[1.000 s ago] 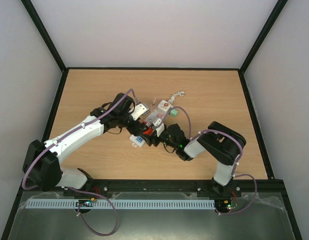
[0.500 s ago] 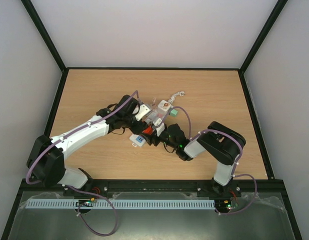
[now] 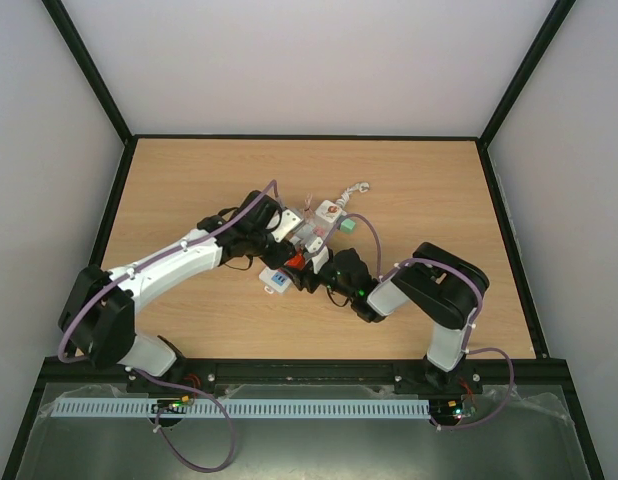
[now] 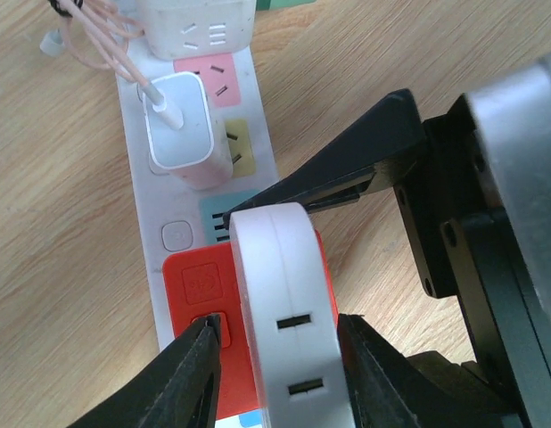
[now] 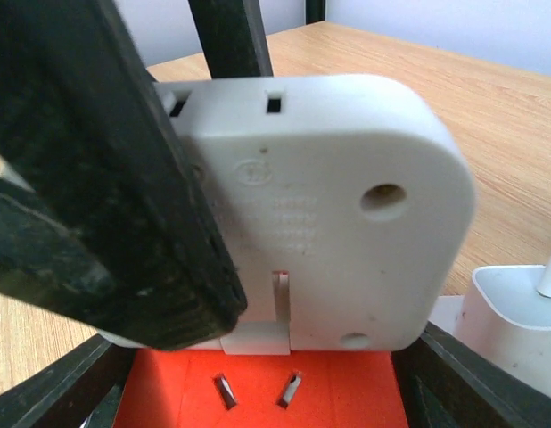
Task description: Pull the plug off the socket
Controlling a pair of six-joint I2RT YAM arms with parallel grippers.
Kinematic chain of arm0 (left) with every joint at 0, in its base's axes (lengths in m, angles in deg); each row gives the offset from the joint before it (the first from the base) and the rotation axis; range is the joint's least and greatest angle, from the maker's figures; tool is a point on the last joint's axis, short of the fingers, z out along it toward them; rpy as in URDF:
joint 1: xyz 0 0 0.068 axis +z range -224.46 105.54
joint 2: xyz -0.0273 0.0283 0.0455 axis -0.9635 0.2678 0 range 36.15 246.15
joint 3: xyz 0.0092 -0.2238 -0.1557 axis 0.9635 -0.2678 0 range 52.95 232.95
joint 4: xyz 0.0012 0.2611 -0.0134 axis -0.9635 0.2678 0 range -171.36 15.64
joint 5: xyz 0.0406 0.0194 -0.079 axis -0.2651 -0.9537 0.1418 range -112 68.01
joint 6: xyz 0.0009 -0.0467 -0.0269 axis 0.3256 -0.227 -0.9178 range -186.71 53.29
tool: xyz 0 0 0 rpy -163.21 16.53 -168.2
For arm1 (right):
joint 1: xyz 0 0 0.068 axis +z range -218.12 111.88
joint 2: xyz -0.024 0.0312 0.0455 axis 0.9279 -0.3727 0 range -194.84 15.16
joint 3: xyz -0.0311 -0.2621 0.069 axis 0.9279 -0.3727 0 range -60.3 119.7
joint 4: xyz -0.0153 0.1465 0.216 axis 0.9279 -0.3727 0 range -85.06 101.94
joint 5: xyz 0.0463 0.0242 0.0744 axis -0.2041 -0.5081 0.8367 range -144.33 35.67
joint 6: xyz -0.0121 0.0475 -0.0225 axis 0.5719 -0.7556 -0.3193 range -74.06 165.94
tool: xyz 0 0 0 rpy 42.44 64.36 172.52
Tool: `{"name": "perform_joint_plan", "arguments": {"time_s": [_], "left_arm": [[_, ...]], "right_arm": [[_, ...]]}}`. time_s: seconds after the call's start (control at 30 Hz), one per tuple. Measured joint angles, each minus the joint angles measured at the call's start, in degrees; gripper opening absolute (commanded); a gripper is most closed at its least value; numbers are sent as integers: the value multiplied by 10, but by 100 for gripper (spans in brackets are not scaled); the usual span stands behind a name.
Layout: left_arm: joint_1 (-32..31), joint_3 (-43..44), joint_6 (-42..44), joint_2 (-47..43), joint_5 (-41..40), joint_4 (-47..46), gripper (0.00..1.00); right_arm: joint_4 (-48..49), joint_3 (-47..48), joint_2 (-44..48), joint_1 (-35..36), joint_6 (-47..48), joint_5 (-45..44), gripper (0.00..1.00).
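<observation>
Setting: a long white socket point(image 4: 146, 205) lies slantwise on the wooden table point(image 4: 61, 223), and both arms meet over it.
Plug: a rounded white plug point(image 4: 280, 303) stands on the socket's red section point(image 4: 191, 281) and looks fully seated.
Left tool: the left tool point(image 4: 275, 343) is drawn narrow round the plug. One finger is against its side and the other is just beside it. Whether it grips firmly cannot be told.
Right tool: the right tool point(image 5: 267, 392) sits wide astride the red section. Whether it squeezes the socket cannot be told.
Done: both tools appear to be in place.
Left to do: clamp the plug and lift it clear while the socket is held down.
</observation>
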Motion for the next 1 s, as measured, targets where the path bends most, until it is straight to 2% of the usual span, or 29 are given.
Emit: {"name": "perform_joint_plan", "arguments": {"time_s": [0.13,0.33,0.63,0.83,1.0], "left_arm": [[1,0,-16,9,0,-1,36],[1,0,-42,9,0,-2,39],[0,0,-100,6,-50,-4,24],[-9,-6,-107,-5,-85,-8,16],[-9,-7,-108,-6,-89,-10,6]], "right_arm": [[3,0,-5,0,0,-4,70],[9,0,-10,1,3,-4,67],[12,9,-19,7,5,-20,64],[12,22,-30,12,4,-36,60],[12,24,-32,14,4,-42,58]]}}
